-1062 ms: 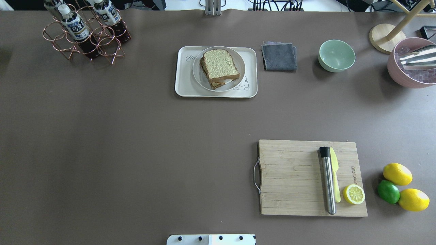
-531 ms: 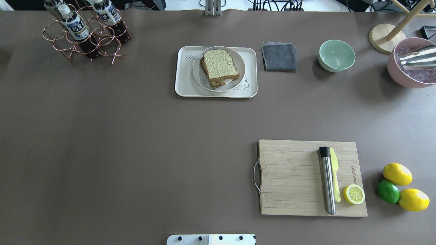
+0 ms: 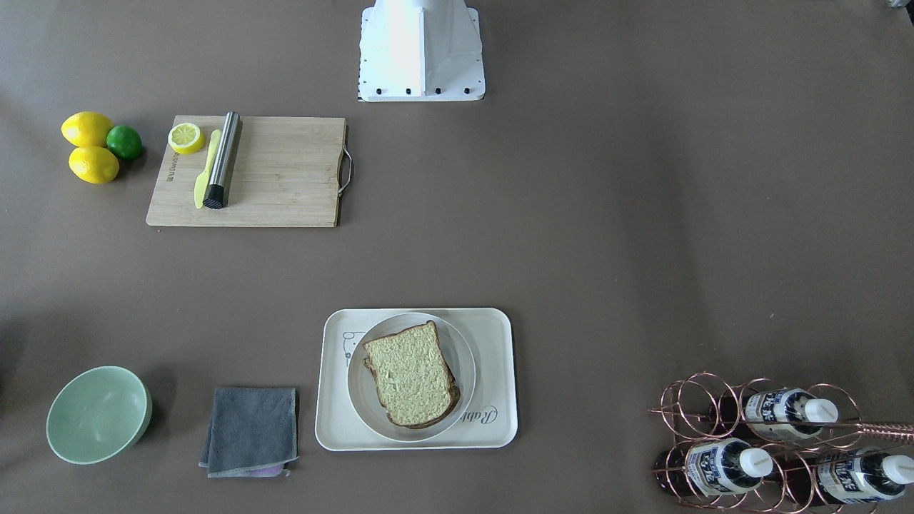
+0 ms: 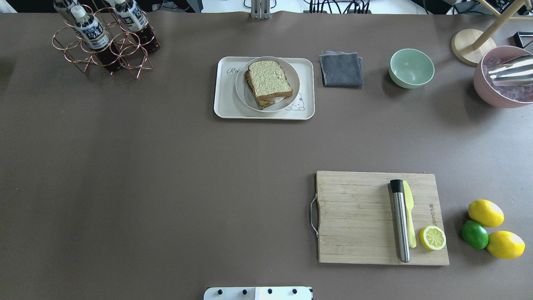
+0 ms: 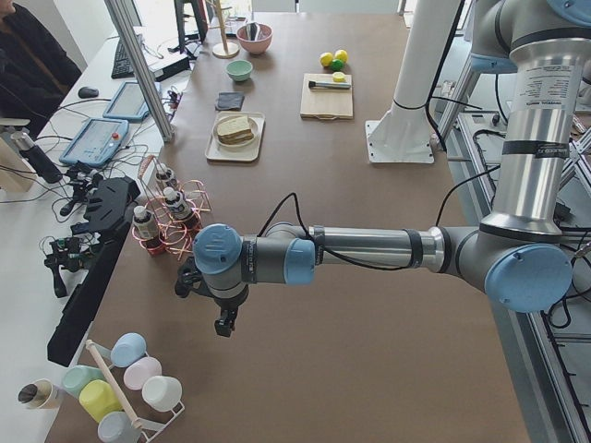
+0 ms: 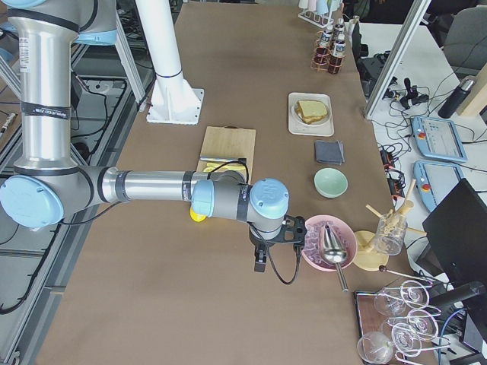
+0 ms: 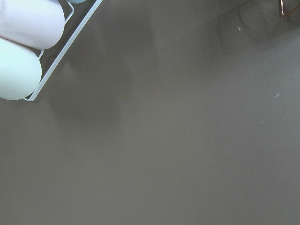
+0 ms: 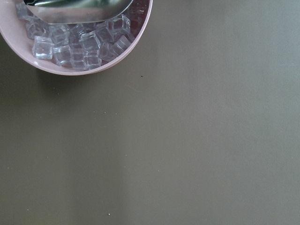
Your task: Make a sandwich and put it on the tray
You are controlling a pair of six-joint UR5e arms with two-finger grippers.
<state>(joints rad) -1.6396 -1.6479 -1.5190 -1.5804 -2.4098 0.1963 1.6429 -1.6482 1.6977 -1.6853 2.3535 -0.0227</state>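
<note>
The sandwich (image 4: 270, 82), two brown-crusted slices stacked, lies on a round white plate (image 4: 241, 93) that stands on the cream-white tray (image 4: 224, 100) at the table's far middle. It also shows in the front-facing view (image 3: 412, 375) on the tray (image 3: 500, 378). The egg between the slices is hidden. My left gripper (image 5: 224, 325) hangs over bare table far to the left, beyond the bottle rack. My right gripper (image 6: 259, 262) hangs far to the right beside the pink bowl. Both show only in side views, so I cannot tell if they are open or shut.
A wooden cutting board (image 4: 354, 216) holds a steel muddler (image 4: 400, 223), a yellow knife and a lemon half (image 4: 432, 238). Lemons and a lime (image 4: 474, 234) lie to its right. A grey cloth (image 4: 341, 69), green bowl (image 4: 411, 68), pink ice bowl (image 4: 487, 89) and copper bottle rack (image 4: 104, 46) line the far edge.
</note>
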